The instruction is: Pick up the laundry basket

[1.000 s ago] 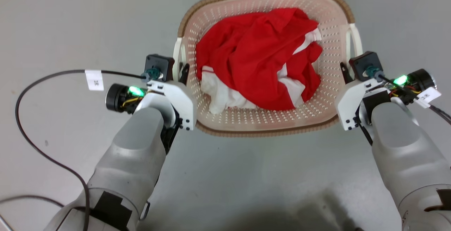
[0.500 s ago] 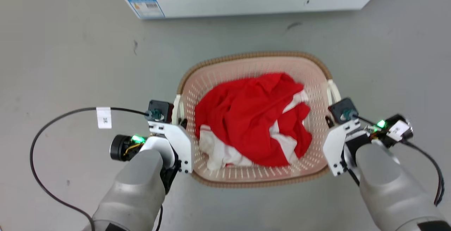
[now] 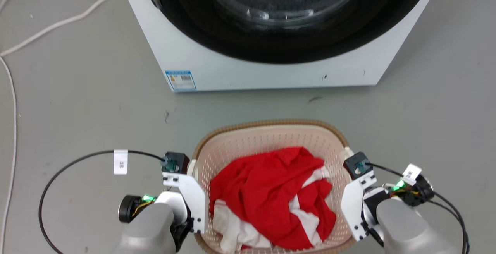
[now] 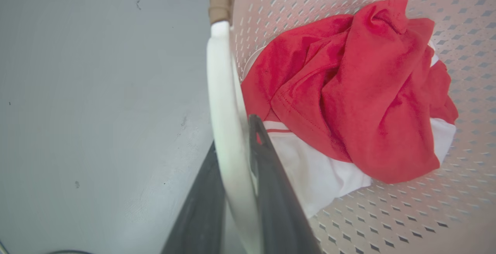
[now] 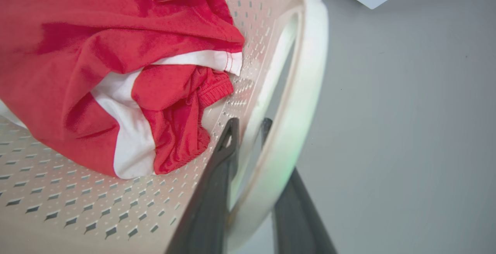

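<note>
The near rim of the laundry basket (image 3: 271, 136) runs off the head view's bottom edge. Beyond the basket, the washer (image 3: 271, 78) is cut off at the top, its sticker (image 3: 180, 80) unreadably small, like the tag (image 3: 120, 162) left of the basket.

A laundry space. A white front-loading washing machine (image 3: 271, 75) stands on a grey floor (image 3: 85, 107), a laundry basket (image 3: 271, 136) of clothes (image 3: 267, 192) before it, loose cables (image 3: 58, 23) nearby.

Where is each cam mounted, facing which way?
Head view: on head, facing down-forward at laundry basket and washer; left forearm and right forearm show.
Left wrist view: on left wrist, along left end effector pinching left loop handle.
Right wrist view: on right wrist, along right end effector pinching right loop handle.
Shared: all see the red-and-white garment.
</note>
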